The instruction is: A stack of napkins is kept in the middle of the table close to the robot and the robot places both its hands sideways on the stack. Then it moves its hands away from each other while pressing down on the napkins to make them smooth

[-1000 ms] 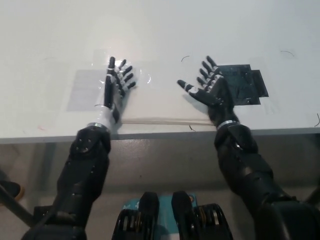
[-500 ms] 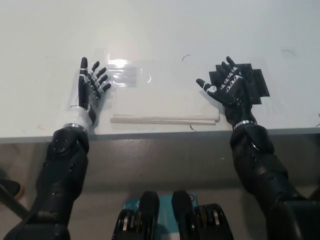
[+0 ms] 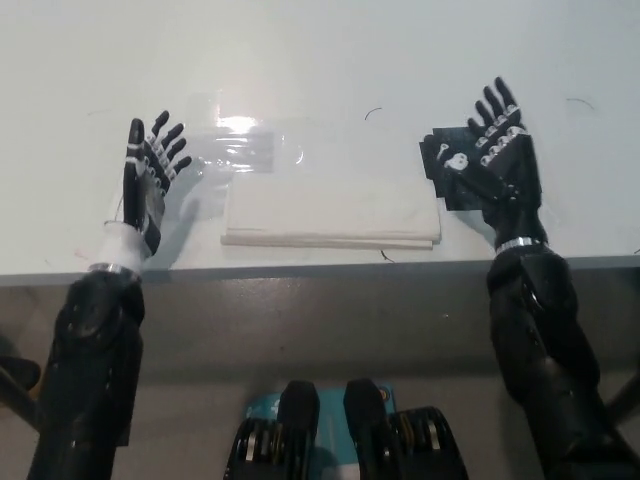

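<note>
Napkins (image 3: 330, 212) lying flat as one neat stack at the middle of the table's (image 3: 400, 60) near edge, long side parallel to that edge, so that both hands can reach them evenly. No creases or lifted corners visible; top sheet looks smooth.

Left hand (image 3: 146, 185) held above the table well to the left of the stack, near the front edge, clear of the napkins. Fingers spread apart, nothing held.

Right hand (image 3: 490, 160) placed to the right of the stack, just beside its right end, over a dark patch (image 3: 440, 175) on the table. Fingers spread apart, nothing held. Contact with the stack not apparent.

Both hands positioned outboard of the stack on opposite sides, consistent with the end of an outward smoothing stroke. Judged: spreading step essentially complete. Glossy film or tape (image 3: 240, 150) seen on the table behind the stack's left part; purpose unclear.
</note>
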`<action>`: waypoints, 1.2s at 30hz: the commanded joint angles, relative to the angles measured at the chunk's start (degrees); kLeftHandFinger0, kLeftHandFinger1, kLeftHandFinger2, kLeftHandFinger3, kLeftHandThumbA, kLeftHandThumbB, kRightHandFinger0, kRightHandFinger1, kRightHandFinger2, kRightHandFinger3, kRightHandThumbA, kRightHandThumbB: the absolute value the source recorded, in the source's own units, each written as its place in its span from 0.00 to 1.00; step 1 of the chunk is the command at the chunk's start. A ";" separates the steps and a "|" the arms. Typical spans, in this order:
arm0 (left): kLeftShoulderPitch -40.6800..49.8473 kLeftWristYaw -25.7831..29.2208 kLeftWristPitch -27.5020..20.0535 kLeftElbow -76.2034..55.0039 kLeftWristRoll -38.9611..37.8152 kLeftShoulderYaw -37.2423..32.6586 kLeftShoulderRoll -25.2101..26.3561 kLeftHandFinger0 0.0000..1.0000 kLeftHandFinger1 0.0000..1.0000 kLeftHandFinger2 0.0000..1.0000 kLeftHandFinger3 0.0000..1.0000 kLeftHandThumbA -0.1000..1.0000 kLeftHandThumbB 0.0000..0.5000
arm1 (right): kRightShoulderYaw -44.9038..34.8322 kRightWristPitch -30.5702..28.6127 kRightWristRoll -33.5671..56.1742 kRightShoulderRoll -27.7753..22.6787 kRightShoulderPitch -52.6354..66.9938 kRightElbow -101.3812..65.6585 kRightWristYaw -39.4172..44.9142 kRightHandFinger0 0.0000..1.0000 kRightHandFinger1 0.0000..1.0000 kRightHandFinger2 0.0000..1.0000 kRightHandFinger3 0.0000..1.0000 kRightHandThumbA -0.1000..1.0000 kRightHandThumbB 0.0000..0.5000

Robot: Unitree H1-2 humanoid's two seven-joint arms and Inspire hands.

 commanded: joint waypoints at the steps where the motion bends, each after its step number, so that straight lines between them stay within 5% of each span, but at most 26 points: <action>1: 8.22 -3.08 3.07 -38.41 6.09 -5.68 1.06 1.00 1.00 1.00 1.00 1.00 0.50 | 7.34 11.85 -4.93 0.81 10.32 -48.29 0.89 1.00 1.00 1.00 1.00 1.00 0.65; 3: 11.22 -3.83 2.67 -45.81 5.94 -6.88 0.75 1.00 1.00 1.00 1.00 1.00 0.62 | 8.50 12.35 -4.90 0.66 14.18 -56.58 1.66 1.00 1.00 1.00 1.00 1.00 0.75; 6: 15.65 -4.08 3.05 -53.81 2.93 -7.52 0.07 1.00 1.00 1.00 1.00 1.00 0.65 | 10.20 11.66 -5.65 0.73 19.23 -64.93 2.70 1.00 1.00 1.00 1.00 1.00 0.60; 11: 24.26 -4.34 6.20 -62.89 -0.25 -8.51 0.60 1.00 1.00 1.00 1.00 1.00 0.76 | 13.18 12.08 -5.58 0.35 29.21 -73.19 4.37 1.00 1.00 1.00 1.00 1.00 0.63; 15: 32.76 -5.74 -0.41 -63.84 -0.42 -9.36 1.30 1.00 1.00 1.00 1.00 1.00 0.69 | 14.81 8.35 -6.22 0.37 37.51 -73.60 5.38 1.00 1.00 1.00 1.00 1.00 0.58; 20: 40.16 -5.58 -1.62 -63.86 0.78 -10.35 1.01 1.00 1.00 1.00 1.00 1.00 0.70 | 15.78 6.74 -5.44 -0.43 42.81 -70.82 5.55 1.00 1.00 1.00 1.00 1.00 0.53; 25: 44.43 -4.58 -2.99 -57.04 3.01 -10.37 0.55 1.00 1.00 1.00 1.00 1.00 0.80 | 16.91 2.89 -5.82 -0.10 47.20 -63.15 5.05 1.00 1.00 1.00 1.00 1.00 0.51; 28: 45.12 -4.25 -6.03 -51.74 4.42 -10.47 0.63 1.00 1.00 1.00 1.00 1.00 0.68 | 17.90 1.13 -6.62 -0.42 48.22 -58.40 4.45 1.00 1.00 1.00 1.00 1.00 0.46; 31: 44.68 -4.11 -5.23 -47.51 4.59 -10.66 0.52 1.00 1.00 1.00 1.00 1.00 0.65 | 18.08 -0.33 -7.86 -0.72 47.96 -54.62 3.84 1.00 1.00 1.00 1.00 1.00 0.36; 36: 42.38 -4.64 -2.61 -42.73 3.54 -10.55 0.74 1.00 1.00 1.00 1.00 1.00 0.64 | 17.58 -0.67 -7.60 -1.18 46.08 -49.71 3.26 1.00 1.00 1.00 1.00 1.00 0.34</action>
